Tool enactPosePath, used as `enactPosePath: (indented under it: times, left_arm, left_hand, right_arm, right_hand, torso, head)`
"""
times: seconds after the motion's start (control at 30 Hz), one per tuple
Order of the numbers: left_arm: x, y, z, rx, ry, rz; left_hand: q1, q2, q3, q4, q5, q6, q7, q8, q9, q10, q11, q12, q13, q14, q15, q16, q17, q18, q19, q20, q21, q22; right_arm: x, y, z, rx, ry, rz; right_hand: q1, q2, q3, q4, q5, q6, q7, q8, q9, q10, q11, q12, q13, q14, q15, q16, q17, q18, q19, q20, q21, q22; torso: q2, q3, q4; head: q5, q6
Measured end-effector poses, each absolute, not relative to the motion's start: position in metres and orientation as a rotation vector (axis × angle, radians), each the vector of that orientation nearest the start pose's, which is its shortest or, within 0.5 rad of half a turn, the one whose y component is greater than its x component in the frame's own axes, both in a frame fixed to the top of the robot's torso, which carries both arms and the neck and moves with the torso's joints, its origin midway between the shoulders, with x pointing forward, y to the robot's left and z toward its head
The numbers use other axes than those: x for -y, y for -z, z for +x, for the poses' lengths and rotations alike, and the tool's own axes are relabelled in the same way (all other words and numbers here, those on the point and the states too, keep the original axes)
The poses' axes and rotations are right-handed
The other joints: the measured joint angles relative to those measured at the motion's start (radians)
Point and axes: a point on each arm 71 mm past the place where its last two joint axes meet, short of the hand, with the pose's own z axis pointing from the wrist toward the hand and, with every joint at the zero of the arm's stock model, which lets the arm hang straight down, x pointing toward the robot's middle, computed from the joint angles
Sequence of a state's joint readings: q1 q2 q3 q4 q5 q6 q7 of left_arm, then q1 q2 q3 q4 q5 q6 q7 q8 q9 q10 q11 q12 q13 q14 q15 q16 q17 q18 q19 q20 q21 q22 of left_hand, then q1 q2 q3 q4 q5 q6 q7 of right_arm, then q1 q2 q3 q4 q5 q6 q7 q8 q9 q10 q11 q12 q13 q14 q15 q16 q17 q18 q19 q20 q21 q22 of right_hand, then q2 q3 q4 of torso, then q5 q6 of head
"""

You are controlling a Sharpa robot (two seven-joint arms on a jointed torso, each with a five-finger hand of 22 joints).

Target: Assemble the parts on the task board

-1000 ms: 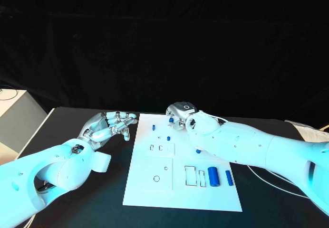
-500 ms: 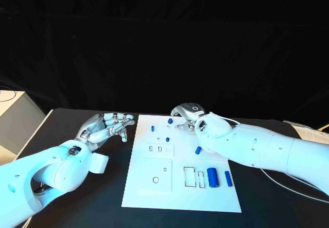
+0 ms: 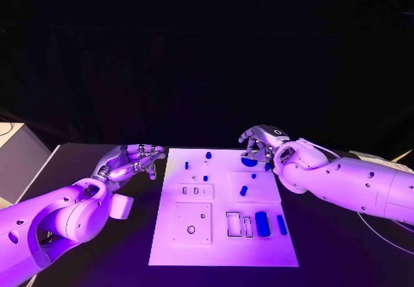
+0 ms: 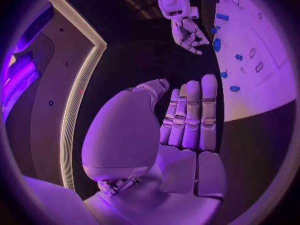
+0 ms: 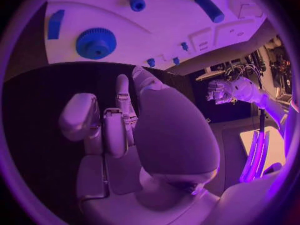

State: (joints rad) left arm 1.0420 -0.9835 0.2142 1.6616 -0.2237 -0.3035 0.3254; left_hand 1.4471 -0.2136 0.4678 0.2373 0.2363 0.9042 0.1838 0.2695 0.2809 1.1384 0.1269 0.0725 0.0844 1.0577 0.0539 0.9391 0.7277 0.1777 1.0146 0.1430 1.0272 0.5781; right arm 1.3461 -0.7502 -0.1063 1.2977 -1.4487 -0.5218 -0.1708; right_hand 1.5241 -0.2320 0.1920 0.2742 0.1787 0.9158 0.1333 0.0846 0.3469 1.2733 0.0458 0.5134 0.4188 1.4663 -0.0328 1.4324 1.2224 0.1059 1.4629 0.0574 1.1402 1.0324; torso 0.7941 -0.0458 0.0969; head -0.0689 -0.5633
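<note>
Black desk (image 3: 103, 263) carries the board (image 3: 224, 239). At its 1 o'clock corner a blue gear (image 5: 96, 43) lies just beyond the right robot hand (image 3: 261, 143), whose fingers are curled in and empty. The left robot hand (image 3: 131, 161), spread and also empty, is kept off the 10 o'clock edge, farther away.

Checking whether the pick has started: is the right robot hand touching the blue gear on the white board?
Apart. In the right wrist view the right robot hand ends over the dark table, with a gap before the blue gear lying on the white board.

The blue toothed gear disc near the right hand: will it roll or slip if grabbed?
The blue toothed gear disc lies flat on the white task board, so it probably won't roll. Its ridged rim should aid grip. It looks rigid.
</note>
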Motion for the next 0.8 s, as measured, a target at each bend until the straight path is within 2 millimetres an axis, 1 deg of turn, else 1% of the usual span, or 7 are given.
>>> enactPosePath:
  times: [0.1, 0.2, 0.27, 0.33, 0.47, 0.53, 0.8]
  left_arm:
    - [-0.240, 0.146, 0.468, -1.370, 1.546, -0.970]
    - [-0.241, 0.146, 0.469, -1.369, 1.545, -0.971]
    - [-0.241, 0.146, 0.469, -1.369, 1.545, -0.971]
    - [-0.241, 0.146, 0.469, -1.369, 1.545, -0.971]
    - [-0.240, 0.146, 0.469, -1.370, 1.547, -0.971]
    - [-0.239, 0.146, 0.469, -1.370, 1.548, -0.971]
    - [-0.239, 0.147, 0.469, -1.371, 1.549, -0.971]
  left_hand:
    - [0.000, 0.000, 0.000, 0.000, 0.000, 0.000, 0.000, 0.000, 0.001, 0.000, 0.000, 0.000, 0.000, -0.004, -0.004, 0.000, 0.000, 0.000, 0.000, 0.000, 0.000, 0.002]
    - [0.000, 0.000, 0.000, 0.000, 0.000, 0.000, 0.000, 0.000, 0.001, 0.000, 0.000, 0.000, 0.000, -0.004, -0.004, 0.000, 0.000, 0.000, 0.000, 0.000, 0.000, 0.002]
    - [0.000, 0.000, 0.000, 0.000, 0.000, 0.000, 0.000, 0.000, 0.001, 0.000, 0.000, 0.000, 0.000, -0.004, -0.004, 0.000, 0.000, 0.000, 0.000, 0.000, 0.000, 0.002]
    - [0.000, 0.000, 0.000, 0.000, 0.000, 0.000, 0.000, 0.000, 0.001, 0.000, 0.000, 0.000, 0.000, -0.004, -0.004, 0.000, 0.000, 0.000, 0.000, 0.000, 0.000, 0.002]
    - [0.000, 0.000, 0.002, -0.002, 0.000, 0.000, 0.000, 0.000, 0.001, 0.000, 0.000, 0.000, 0.000, -0.004, -0.004, 0.000, 0.000, 0.000, 0.000, 0.000, 0.000, 0.002]
    - [0.000, 0.000, 0.003, -0.003, 0.000, 0.000, 0.000, 0.000, 0.001, 0.000, 0.000, 0.000, 0.000, -0.004, -0.004, 0.000, 0.000, 0.000, 0.000, 0.000, 0.000, 0.002]
    - [0.000, 0.000, 0.003, -0.003, 0.000, 0.000, 0.000, 0.000, 0.002, 0.000, 0.000, 0.000, 0.000, -0.004, -0.004, 0.000, 0.000, 0.000, 0.000, 0.000, 0.000, 0.002]
  right_arm:
    - [0.239, 0.133, 0.546, -1.443, -0.445, 0.003]
    - [0.246, 0.136, 0.547, -1.493, -0.440, 0.028]
    - [0.250, 0.138, 0.549, -1.522, -0.433, 0.038]
    - [0.252, 0.140, 0.550, -1.540, -0.428, 0.043]
    - [0.256, 0.143, 0.553, -1.574, -0.413, 0.057]
    - [0.256, 0.144, 0.555, -1.585, -0.408, 0.061]
    - [0.253, 0.148, 0.562, -1.613, -0.386, 0.079]
  right_hand:
    - [-0.013, 0.003, -0.023, 0.008, 0.011, -0.002, 0.004, 0.016, 0.009, 0.011, 0.009, 0.559, 0.591, 0.001, 0.001, 0.048, 0.077, -0.014, 0.005, 0.006, 0.090, 0.110]
    - [-0.028, 0.018, -0.041, 0.012, 0.014, -0.021, 0.026, 0.023, 0.013, 0.107, 0.026, 0.854, 0.864, -0.002, 0.020, 0.095, 0.086, -0.030, 0.003, 0.022, 0.182, 0.223]
    - [-0.038, 0.015, -0.053, 0.013, 0.017, -0.029, 0.034, 0.032, 0.016, 0.162, 0.031, 0.932, 0.885, 0.001, 0.028, 0.113, 0.086, -0.045, 0.003, 0.026, 0.225, 0.266]
    - [-0.038, 0.015, -0.053, 0.013, 0.025, -0.031, 0.036, 0.036, 0.018, 0.184, 0.034, 0.969, 0.889, 0.000, 0.029, 0.125, 0.086, -0.045, 0.003, 0.031, 0.253, 0.274]
    - [-0.042, 0.019, -0.053, 0.013, 0.033, -0.035, 0.040, 0.043, 0.020, 0.189, 0.039, 1.002, 0.889, 0.000, 0.029, 0.134, 0.086, -0.045, 0.003, 0.033, 0.283, 0.276]
    - [-0.042, 0.019, -0.053, 0.013, 0.038, -0.035, 0.040, 0.046, 0.020, 0.190, 0.040, 1.006, 0.889, 0.000, 0.029, 0.134, 0.086, -0.060, 0.003, 0.033, 0.291, 0.276]
    - [-0.048, 0.024, -0.053, 0.013, 0.050, -0.035, 0.040, 0.054, 0.022, 0.190, 0.040, 1.015, 0.889, -0.003, 0.033, 0.134, 0.086, -0.060, 0.003, 0.040, 0.303, 0.276]
  torso:
    - [0.000, 0.0018, -0.0040]
    - [0.000, 0.0036, -0.0058]
    - [0.000, 0.0041, -0.0060]
    - [0.000, 0.0039, -0.0059]
    - [0.000, 0.0018, -0.0047]
    - [0.000, 0.0008, -0.0036]
    - [0.001, -0.0008, 0.0003]
  head:
    - [-0.002, -0.002]
    - [-0.002, -0.005]
    - [-0.004, -0.007]
    - [-0.005, -0.009]
    - [-0.009, -0.014]
    - [-0.011, -0.016]
    - [-0.014, -0.022]
